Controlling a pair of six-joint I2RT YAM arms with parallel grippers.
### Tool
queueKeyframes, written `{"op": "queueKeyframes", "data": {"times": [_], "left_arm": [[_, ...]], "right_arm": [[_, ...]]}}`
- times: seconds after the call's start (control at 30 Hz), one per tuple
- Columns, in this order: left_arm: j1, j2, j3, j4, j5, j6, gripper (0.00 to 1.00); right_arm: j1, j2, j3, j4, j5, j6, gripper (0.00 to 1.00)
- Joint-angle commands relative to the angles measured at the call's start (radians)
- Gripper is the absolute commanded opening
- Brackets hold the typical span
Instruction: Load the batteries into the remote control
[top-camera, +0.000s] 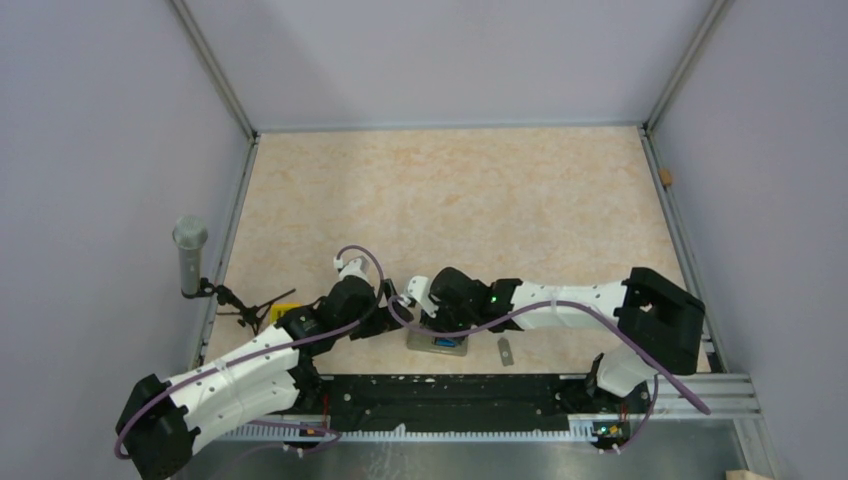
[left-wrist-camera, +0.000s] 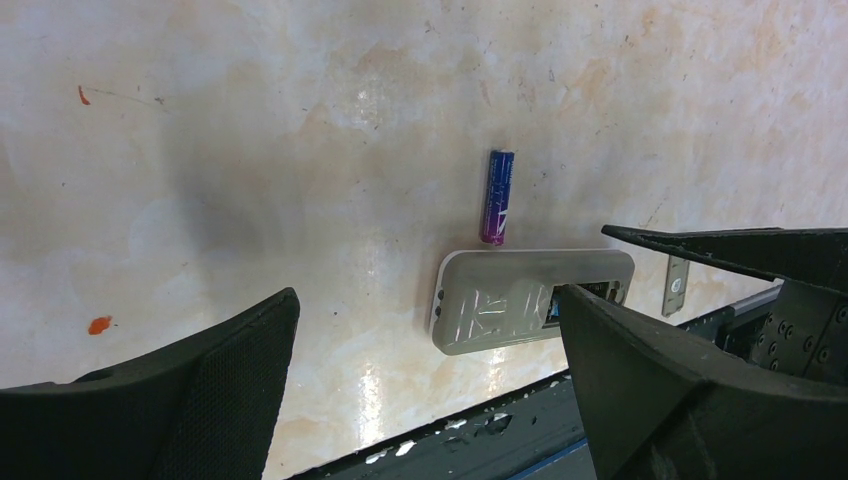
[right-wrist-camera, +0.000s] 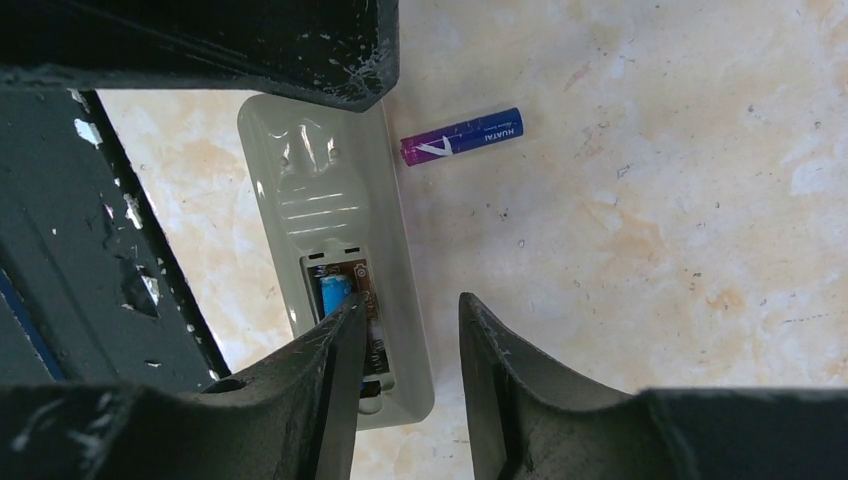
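Remote by near rail, battery just beside

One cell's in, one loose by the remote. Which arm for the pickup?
Right, probably. The right pincer hangs open and empty over the remote control, the loose battery just beside it. The left pincer, open too, stands farther back.

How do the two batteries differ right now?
Loose battery lies on the table beside the remote; the seated battery sits inside the remote's open compartment. The loose one shows full length, purple end included; the seated one shows only a blue patch, partly behind a finger of the right gripper. Both are blue.
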Motion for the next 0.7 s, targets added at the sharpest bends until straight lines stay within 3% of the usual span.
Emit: {"op": "queueKeyframes", "data": {"times": [0.0, 0.67], "left_arm": [[0.005, -0.009, -0.013, 0.021, -0.006, -0.005, 0.99], [0.007, 0.009, -0.01, 0.036, 0.002, 0.001, 0.99]], "right_arm": [[-0.011, 0.021, 0.043, 0.035, -0.009, -0.015, 0.39], [-0.011, 0.046, 0.045, 0.021, -0.015, -0.032, 0.38]]}}
